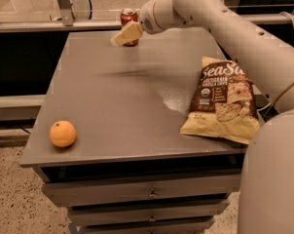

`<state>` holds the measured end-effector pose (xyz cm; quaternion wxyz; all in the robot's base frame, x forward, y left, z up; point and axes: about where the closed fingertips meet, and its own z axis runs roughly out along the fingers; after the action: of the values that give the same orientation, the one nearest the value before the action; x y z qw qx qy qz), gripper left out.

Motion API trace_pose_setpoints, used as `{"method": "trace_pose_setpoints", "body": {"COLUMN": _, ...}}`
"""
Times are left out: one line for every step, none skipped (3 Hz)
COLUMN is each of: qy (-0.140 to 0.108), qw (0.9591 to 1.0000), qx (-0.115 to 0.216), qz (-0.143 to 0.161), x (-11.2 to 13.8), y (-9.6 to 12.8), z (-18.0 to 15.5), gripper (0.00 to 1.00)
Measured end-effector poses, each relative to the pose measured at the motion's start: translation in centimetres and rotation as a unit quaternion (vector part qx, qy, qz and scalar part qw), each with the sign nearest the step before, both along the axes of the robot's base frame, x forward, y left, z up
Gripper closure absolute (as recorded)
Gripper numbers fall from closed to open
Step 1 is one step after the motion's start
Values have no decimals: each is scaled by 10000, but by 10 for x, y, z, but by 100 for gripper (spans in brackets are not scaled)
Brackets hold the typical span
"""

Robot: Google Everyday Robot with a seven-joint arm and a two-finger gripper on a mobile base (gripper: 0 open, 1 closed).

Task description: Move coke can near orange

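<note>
The coke can point(128, 17) stands upright at the far edge of the grey table point(132, 106), red with a silver top. My gripper point(121, 37) is right in front of the can and covers its lower part. The white arm point(220, 28) reaches in from the right. The orange point(63, 133) sits near the table's front left corner, far from the can.
A brown SeaSalt chip bag point(224, 101) lies on the right side of the table. Drawers point(147, 194) run below the tabletop. A rail and metal post point(64, 4) stand behind the table. Part of the robot's body point(273, 179) fills the lower right.
</note>
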<state>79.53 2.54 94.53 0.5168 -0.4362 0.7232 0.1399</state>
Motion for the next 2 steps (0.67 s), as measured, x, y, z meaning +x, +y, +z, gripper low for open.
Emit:
{"method": "trace_pose_setpoints", "body": {"qy": -73, "qw": 9986, "qx": 219, "qz": -468, "x": 32, "y": 5, "z": -16, "gripper": 0}}
{"method": "trace_pose_setpoints", "body": {"qy": -101, "qw": 9950, "qx": 459, "qz": -880, "x": 62, "y": -4, "z": -27, "gripper": 0}}
